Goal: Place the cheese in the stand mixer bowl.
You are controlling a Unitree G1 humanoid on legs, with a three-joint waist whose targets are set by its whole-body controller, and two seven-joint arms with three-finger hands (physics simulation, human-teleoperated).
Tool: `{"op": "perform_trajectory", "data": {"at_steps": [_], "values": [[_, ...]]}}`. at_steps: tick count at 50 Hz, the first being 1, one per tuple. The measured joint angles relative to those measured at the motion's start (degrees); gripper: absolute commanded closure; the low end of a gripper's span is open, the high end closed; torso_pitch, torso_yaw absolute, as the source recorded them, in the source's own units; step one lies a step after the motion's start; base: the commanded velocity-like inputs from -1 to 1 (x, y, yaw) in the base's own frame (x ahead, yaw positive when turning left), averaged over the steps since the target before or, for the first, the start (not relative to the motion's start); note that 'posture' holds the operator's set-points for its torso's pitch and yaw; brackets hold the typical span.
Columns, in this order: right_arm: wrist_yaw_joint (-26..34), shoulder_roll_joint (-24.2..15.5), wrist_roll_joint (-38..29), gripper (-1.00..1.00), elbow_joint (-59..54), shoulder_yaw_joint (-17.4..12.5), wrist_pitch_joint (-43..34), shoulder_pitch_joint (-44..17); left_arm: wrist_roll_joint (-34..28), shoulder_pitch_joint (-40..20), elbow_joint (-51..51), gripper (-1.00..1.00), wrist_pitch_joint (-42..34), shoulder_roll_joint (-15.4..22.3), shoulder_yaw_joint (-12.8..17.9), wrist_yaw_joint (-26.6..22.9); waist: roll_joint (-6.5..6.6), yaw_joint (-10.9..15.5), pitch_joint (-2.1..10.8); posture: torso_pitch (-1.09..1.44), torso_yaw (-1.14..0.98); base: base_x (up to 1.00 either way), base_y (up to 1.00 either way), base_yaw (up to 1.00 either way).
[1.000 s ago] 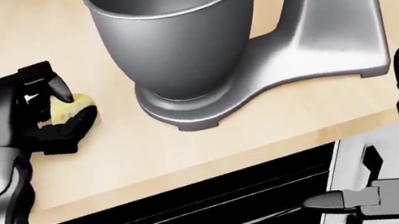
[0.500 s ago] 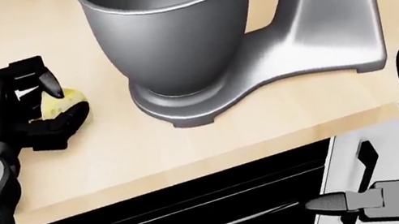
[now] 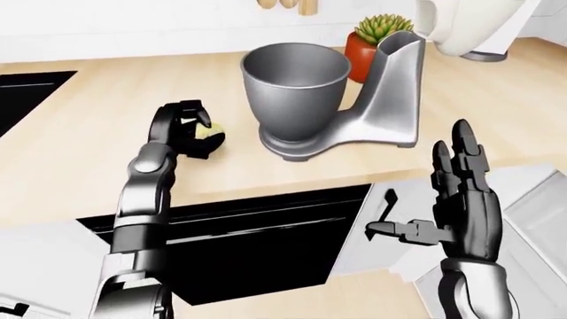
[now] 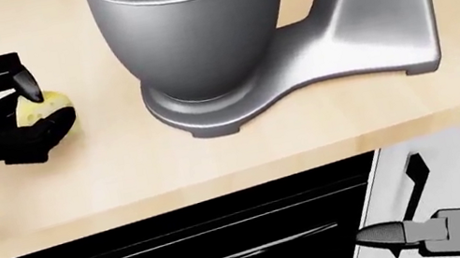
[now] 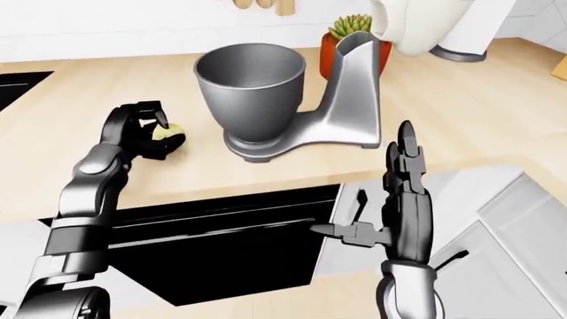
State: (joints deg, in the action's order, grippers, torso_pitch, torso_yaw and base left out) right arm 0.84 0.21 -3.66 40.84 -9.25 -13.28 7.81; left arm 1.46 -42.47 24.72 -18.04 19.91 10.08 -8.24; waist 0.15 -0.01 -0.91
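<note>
A yellow wedge of cheese (image 4: 45,104) is in my left hand (image 4: 30,116), whose dark fingers close over its top and underside just above the wooden counter (image 3: 80,139). It is left of the stand mixer bowl (image 3: 295,86), a grey steel bowl that stands open on the silver mixer base (image 3: 372,126). A hand's width of counter lies between the cheese and the bowl. My right hand (image 3: 447,199) hangs open below the counter edge at the lower right, fingers up, thumb pointing left, holding nothing.
A succulent in a red pot (image 3: 367,36) stands behind the mixer. A black inset (image 3: 22,93) sits in the counter at far left. Under the counter edge is a dark open cavity (image 3: 248,239). A white appliance (image 3: 478,26) is at top right.
The whole head view has slid slightly up and left. My left hand has kept about the same grip on the cheese and drawn it left, away from the bowl. The right hand has barely moved.
</note>
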Motion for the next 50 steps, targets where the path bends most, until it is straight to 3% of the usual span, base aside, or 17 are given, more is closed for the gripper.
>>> {"op": "perform_trajectory", "data": {"at_steps": [28,50], "values": [[0.3,0.2,-0.6,-0.97,1.5,0.2,-0.6,0.2,-2.0,-7.9,-1.9,1.0,-4.7,5.7,1.3,-1.5,0.12,0.2,-0.02,0.0,0.0,0.0,0.0,0.0],[0.7,0.2,-0.4,-0.97,2.8,-0.3,-0.8,0.5,-2.8,-16.3,2.7,1.0,-5.1,9.3,1.0,-3.0,-0.04,0.1,-0.37,0.0,0.0,0.0,0.0,0.0]]}}
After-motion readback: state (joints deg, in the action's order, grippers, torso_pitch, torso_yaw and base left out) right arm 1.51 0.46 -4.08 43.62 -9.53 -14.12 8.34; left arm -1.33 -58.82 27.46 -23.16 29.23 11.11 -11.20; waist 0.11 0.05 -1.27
